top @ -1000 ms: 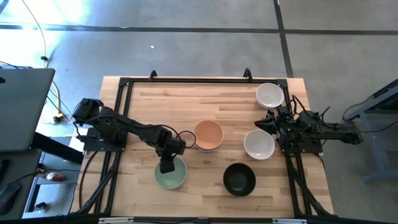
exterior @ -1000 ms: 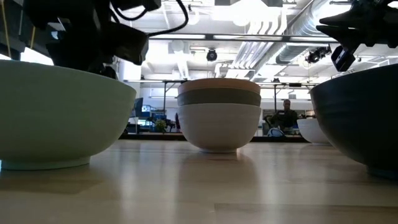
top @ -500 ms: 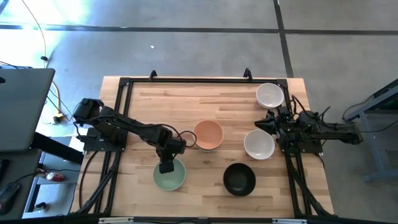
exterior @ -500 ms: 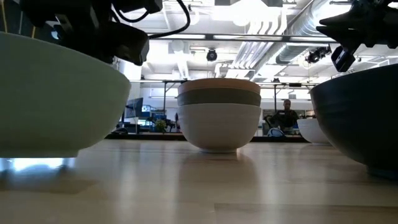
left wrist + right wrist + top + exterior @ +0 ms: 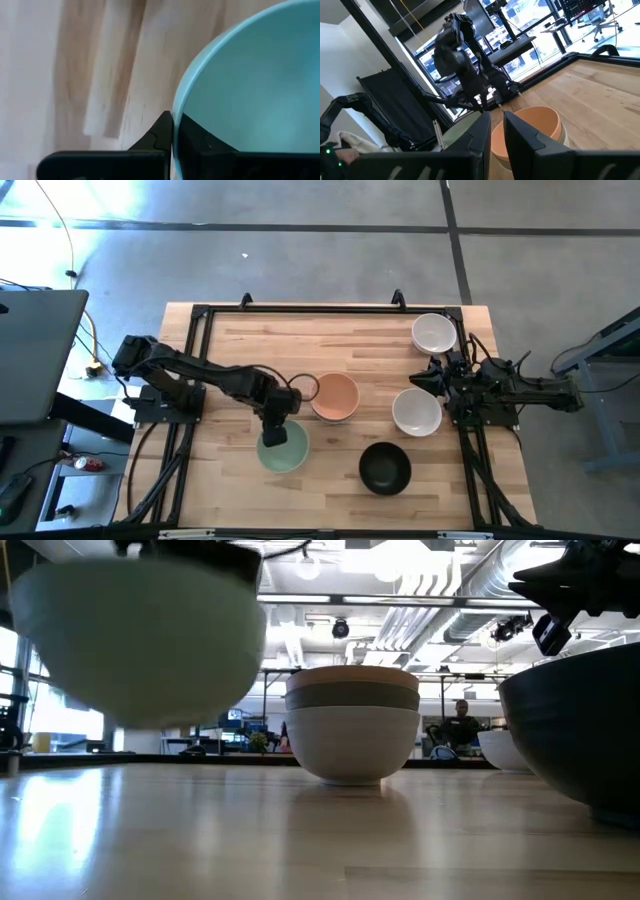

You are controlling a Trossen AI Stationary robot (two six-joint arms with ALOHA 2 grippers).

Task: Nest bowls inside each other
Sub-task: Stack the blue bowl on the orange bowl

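Observation:
My left gripper point(image 5: 275, 430) is shut on a pale mint bowl point(image 5: 285, 450), which hangs clear of the table point(image 5: 140, 640) just left of a stack of bowls point(image 5: 352, 725). The stack has a peach-orange bowl point(image 5: 335, 397) on top, then an olive one, and a white one resting on the wood. A black bowl point(image 5: 385, 468) sits near the front. Two white bowls point(image 5: 417, 412) point(image 5: 434, 333) stand at the right. My right gripper point(image 5: 424, 380) waits between them with its fingers a little apart and nothing in them point(image 5: 497, 131). My left gripper pinches the mint bowl's rim point(image 5: 174, 106) on its far-left side, with one finger point(image 5: 195, 140) inside the bowl and the other point(image 5: 157, 137) outside. The fingers come from above, pointing down. The bowl hangs below them, lifted clear of the table.
A black frame rail point(image 5: 300, 311) runs along the table's far edge and down both sides. Bare wood lies across the far half point(image 5: 300, 350) and at the front left point(image 5: 220, 480). People and desks show in the room behind.
My left gripper has shut on the mint bowl's rim. The bowl first tipped with one side raised, then came up clear of the table. It has moved a little toward the far right, nearer the peach-topped stack.

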